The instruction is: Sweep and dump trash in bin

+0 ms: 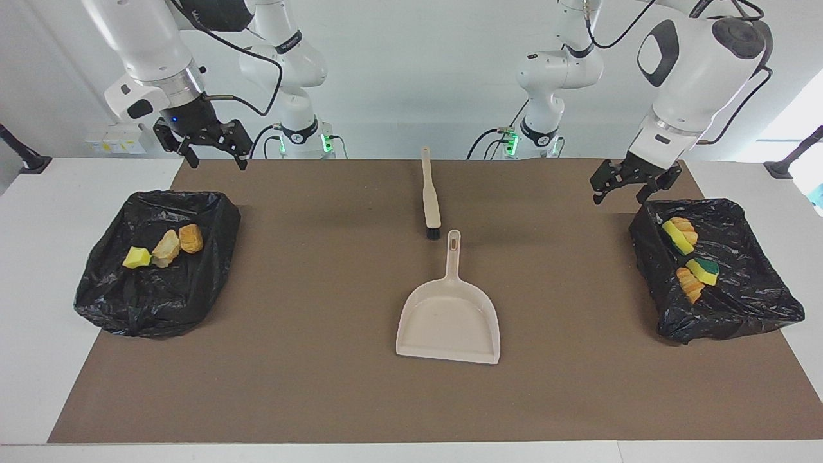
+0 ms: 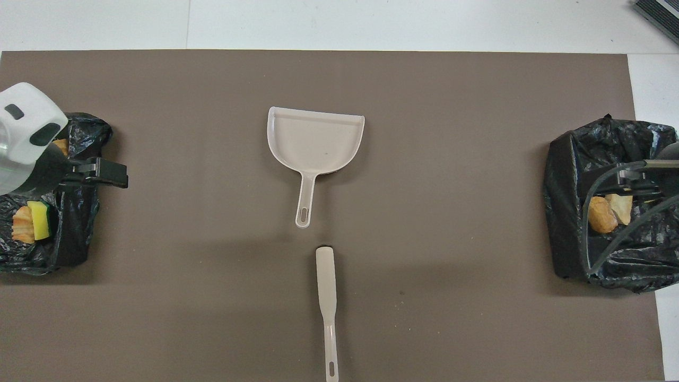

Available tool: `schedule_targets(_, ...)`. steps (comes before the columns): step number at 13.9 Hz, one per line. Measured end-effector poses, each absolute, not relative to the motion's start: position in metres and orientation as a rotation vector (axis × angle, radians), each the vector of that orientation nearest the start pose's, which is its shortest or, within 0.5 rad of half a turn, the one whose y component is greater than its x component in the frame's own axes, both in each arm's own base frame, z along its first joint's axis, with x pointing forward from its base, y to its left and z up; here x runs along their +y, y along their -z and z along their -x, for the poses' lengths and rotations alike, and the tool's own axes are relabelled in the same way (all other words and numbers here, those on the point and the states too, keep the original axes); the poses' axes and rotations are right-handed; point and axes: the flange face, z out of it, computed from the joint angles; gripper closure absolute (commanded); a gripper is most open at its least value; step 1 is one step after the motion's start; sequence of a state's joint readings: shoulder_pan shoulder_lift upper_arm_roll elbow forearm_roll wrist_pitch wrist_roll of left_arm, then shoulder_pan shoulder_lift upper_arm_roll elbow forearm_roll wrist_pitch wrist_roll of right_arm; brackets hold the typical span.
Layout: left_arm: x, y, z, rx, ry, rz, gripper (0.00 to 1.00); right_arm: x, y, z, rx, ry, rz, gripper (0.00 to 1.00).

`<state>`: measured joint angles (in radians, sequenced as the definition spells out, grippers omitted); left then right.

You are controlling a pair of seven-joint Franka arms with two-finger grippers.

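The trash lies in two black-bag-lined bins. The bin at the right arm's end holds a yellow sponge bit and two bread-like chunks. The bin at the left arm's end holds a yellow sponge bit, a green-backed sponge bit and bread-like chunks. My right gripper is open and empty in the air near its bin. My left gripper is open and empty near the inner edge of its bin.
A beige dustpan lies mid-table on the brown mat, handle toward the robots. A beige hand brush lies nearer to the robots, bristle end toward the dustpan's handle. In the overhead view the dustpan and brush lie in line.
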<state>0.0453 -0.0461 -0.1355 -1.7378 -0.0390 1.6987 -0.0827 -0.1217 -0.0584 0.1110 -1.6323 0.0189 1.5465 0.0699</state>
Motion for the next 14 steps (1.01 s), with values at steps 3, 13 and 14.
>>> schedule_targets(3,-0.039,-0.602,-0.543,0.012,0.02,3.059,0.0,-0.002,-0.625,-0.533,0.126,-0.044,3.127,0.0)
schedule_targets(13,-0.042,-0.599,-0.542,0.139,-0.017,3.147,0.0,-0.002,-0.625,-0.533,0.126,-0.044,3.127,0.0)
schedule_targets(14,-0.042,-0.608,-0.541,0.132,-0.002,3.156,0.0,-0.002,-0.625,-0.533,0.126,-0.044,3.127,0.0)
